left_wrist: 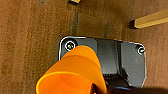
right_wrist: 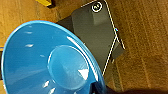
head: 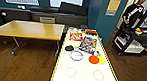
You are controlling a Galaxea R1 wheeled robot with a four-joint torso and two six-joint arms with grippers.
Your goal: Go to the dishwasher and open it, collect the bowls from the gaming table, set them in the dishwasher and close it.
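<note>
Close in, the left wrist view showed an orange bowl [left_wrist: 72, 72] large against the robot's dark plate, over a brown wooden floor [left_wrist: 30, 37], while the right wrist view showed a blue bowl [right_wrist: 50, 60] just as large over the same kind of floor; whether the fingers of either arm were wide, narrow or clamped on these bowls could not be told. From the head view, the gaming table [head: 87, 77] ran away from the robot, its white top edged in yellow serving as a counter. At its middle, toward the right edge, an orange bowl [head: 93, 59] lay touching a yellow bowl [head: 101, 60], and just left of them was a blue circle marked on the white top. Slightly farther, a small dark object [head: 69, 48] rested near the left edge. Beyond these lay two colourful flat game boxes, one [head: 88, 44] tilted near the right side and one [head: 76, 36] farther and to the left, with a red item [head: 91, 32] at the far end. To the left stood a wood-topped table [head: 27, 29], well apart from the bowls. Far right, a person [head: 134, 12] stood behind a dark control rig [head: 134, 37], beside a teal wall [head: 103, 18].
</note>
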